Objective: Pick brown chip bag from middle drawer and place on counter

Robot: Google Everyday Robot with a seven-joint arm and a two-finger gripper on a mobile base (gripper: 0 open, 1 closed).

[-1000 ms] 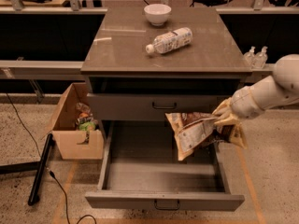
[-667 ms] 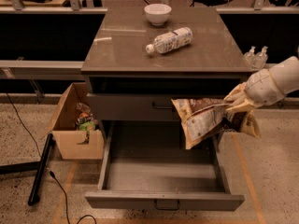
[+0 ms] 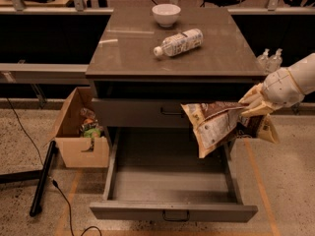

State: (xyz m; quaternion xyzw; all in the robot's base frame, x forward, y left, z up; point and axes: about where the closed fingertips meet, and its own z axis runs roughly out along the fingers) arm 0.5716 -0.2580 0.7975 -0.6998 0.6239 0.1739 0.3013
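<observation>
The gripper (image 3: 252,106) is up in the air, just past the right edge of the cabinet. Its jaws are squeezed tight on one end of the brown chip bag (image 3: 216,124), which hangs down to their left. Below and left of the jaws, the middle drawer (image 3: 167,181) is pulled out, its floor bare. Up and left of the jaws is the worktop (image 3: 133,53). A bottle (image 3: 179,42) lies in its middle and a bowl (image 3: 166,14) sits at the back. The front strip nearest the jaws is bare.
</observation>
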